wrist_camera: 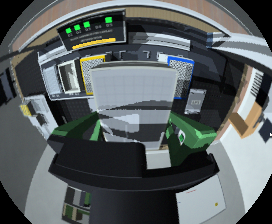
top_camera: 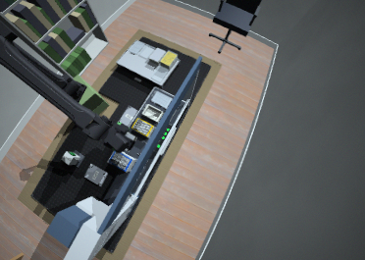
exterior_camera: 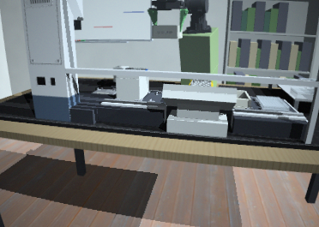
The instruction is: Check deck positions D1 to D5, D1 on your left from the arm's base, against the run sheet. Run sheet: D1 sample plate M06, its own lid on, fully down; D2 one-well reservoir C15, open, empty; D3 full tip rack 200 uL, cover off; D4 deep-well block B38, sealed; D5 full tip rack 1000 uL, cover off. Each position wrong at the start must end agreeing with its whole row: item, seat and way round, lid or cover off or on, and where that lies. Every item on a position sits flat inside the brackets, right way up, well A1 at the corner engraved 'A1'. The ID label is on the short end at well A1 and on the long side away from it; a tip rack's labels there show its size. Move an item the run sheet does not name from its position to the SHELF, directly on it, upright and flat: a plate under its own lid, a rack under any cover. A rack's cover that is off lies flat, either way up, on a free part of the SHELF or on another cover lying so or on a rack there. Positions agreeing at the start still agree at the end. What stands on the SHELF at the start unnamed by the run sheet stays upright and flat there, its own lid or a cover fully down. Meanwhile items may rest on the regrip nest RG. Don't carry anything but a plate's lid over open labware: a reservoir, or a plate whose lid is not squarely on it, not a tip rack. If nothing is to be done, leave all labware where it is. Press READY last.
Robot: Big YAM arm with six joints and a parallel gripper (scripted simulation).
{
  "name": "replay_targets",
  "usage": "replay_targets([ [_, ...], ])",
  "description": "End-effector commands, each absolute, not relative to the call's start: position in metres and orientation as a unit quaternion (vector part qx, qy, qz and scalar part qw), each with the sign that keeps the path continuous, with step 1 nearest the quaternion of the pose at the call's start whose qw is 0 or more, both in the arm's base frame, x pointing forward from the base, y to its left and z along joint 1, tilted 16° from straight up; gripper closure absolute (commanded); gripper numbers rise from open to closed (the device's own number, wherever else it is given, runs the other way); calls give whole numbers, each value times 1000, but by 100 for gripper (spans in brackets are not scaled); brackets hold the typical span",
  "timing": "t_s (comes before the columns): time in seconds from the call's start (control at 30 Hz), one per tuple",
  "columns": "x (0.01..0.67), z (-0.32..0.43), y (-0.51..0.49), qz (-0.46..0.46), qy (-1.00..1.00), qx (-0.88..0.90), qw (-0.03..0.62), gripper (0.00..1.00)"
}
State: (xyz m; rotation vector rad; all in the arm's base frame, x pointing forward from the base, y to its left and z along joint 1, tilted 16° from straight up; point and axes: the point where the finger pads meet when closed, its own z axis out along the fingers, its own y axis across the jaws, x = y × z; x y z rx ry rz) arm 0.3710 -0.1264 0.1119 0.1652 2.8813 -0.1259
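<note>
Top view looks steeply down from high; exterior faces the deck (exterior_camera: 129,116) low, near; wrist looks down close.

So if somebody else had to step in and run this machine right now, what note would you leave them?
Claw: shut on a pale grey box-shaped item, held up above the deck between the green fingers. I cannot tell whether it is a plate, a lid or a cover.
Deck: a yellow-framed rack and a blue-framed rack sit in the row beside the blue rail; the spot between them lies under the claw.
Shelf: several pale items and one yellow-topped one.
Done: one item picked up.
Left: set it down, check the other positions, press READY.
</note>
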Motion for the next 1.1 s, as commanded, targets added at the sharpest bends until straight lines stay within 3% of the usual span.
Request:
replay_targets([
  [0.0, 399, 150, -131, -55, 982, 56, 174, 100],
  [0.47, 399, 150, -131, -55, 982, 56, 174, 100],
  [0.67, 356, 124, -129, -49, 987, 57, 144, 100],
  [1.07, 303, 106, -125, -52, 986, 56, 151, 100],
])
